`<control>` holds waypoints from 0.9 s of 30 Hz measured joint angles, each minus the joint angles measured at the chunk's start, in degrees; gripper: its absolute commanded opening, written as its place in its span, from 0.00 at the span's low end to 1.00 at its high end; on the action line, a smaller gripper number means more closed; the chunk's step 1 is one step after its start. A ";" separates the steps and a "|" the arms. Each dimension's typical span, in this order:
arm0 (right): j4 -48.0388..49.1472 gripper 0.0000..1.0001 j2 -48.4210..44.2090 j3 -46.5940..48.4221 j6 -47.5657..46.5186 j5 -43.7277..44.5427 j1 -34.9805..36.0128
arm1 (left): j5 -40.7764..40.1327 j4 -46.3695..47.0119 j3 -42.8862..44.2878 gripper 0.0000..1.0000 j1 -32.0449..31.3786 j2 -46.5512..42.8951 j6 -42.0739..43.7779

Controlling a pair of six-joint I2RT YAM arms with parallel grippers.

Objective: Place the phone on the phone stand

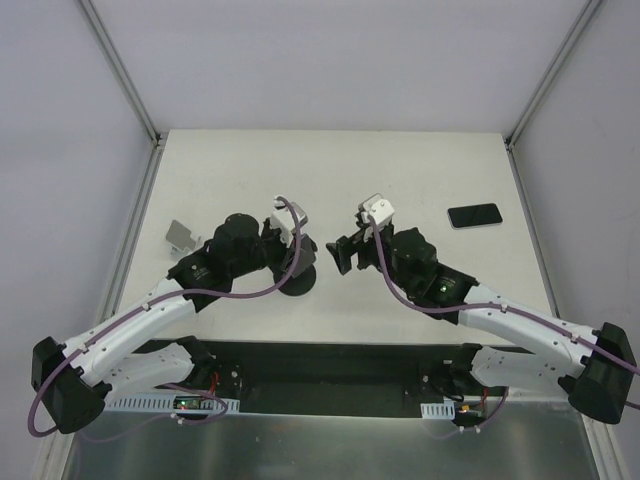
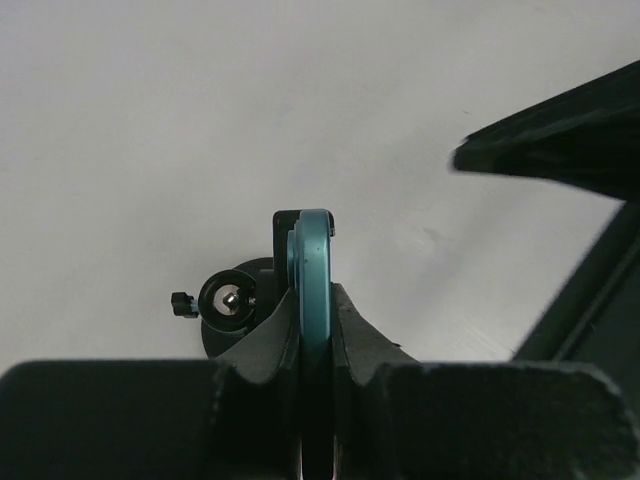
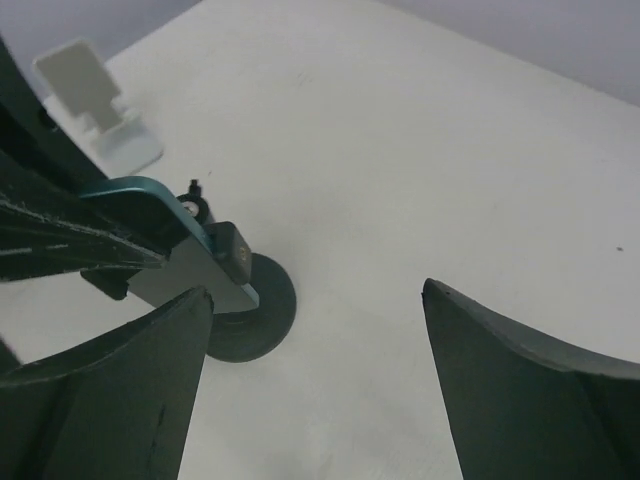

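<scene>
- We see a glossy screen on the phone (image 1: 474, 215).
- The table (image 1: 330, 170) looks matt, smooth.
- The phone stand (image 3: 262, 315) looks matt black.
- The teal slab (image 2: 316, 280) looks smooth.

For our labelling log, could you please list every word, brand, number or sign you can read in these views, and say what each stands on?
No text can be read in any view.
The phone: blank dark screen, no marks.
The phone stand and the teal-edged slab above it: no visible marks.
The white stand: plain.
The small boards at the arm bases: too small to read.
</scene>
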 measured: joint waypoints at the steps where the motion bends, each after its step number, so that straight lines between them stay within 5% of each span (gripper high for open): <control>1: -1.64 0.90 0.33 -0.15 -0.70 -4.02 -0.48 | 3.82 -1.36 0.46 0.00 -0.02 -0.07 0.74; 10: -7.93 0.94 0.70 -0.28 -4.15 -26.58 -3.06 | 23.10 -8.98 5.03 0.00 -0.13 2.29 4.98; 13: -8.52 0.97 0.70 -0.28 -3.74 -27.56 -3.06 | 23.74 -10.36 6.99 0.38 -0.11 4.22 5.11; 18: -12.57 0.97 0.59 1.95 -0.81 -21.07 -0.63 | 22.62 -10.99 12.28 0.74 0.09 6.29 2.84; 27: -18.18 0.96 -1.70 5.42 4.68 -1.66 11.23 | 12.26 -13.20 19.26 0.91 -0.11 -0.31 -0.94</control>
